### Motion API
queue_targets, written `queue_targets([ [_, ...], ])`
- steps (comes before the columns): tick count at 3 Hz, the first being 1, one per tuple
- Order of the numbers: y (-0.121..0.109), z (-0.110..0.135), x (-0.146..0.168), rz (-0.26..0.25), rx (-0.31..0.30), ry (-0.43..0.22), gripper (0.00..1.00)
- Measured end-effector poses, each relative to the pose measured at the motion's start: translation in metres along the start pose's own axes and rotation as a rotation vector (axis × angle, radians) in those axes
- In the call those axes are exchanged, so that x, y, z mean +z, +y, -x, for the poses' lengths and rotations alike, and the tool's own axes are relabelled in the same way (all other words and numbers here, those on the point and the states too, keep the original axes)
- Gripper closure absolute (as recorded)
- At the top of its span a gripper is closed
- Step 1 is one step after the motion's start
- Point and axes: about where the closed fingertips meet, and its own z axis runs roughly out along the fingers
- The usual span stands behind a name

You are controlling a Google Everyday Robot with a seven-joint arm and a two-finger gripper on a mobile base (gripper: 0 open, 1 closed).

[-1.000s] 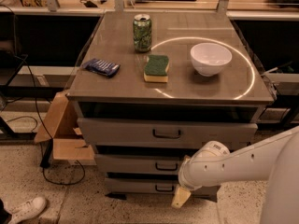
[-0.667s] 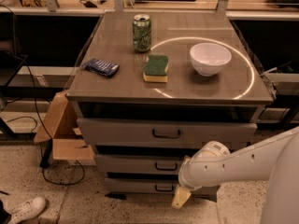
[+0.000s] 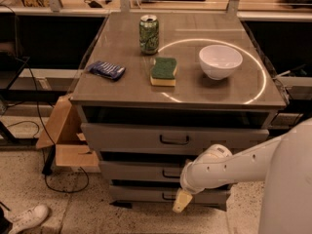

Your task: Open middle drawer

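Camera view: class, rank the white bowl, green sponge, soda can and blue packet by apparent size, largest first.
1. white bowl
2. green sponge and soda can: too alike to rank; the can stands farther back.
3. blue packet
The gripper hangs low, in front of the lowest drawer.

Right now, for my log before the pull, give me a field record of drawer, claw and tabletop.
target: grey metal middle drawer, appears shut
handle: small dark loop handle, not gripped
claw: yellowish claw, low, in front of the slim bottom drawer, below that handle
tabletop: green soda can, green-yellow sponge, white bowl, blue packet
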Motion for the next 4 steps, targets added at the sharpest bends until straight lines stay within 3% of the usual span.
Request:
queue_targets([
  [2, -0.013, 0.006, 0.034, 0.011, -0.035, 0.002, 0.0],
  [4, -0.004, 0.008, 0.046, 0.038, -0.055, 0.008, 0.0],
])
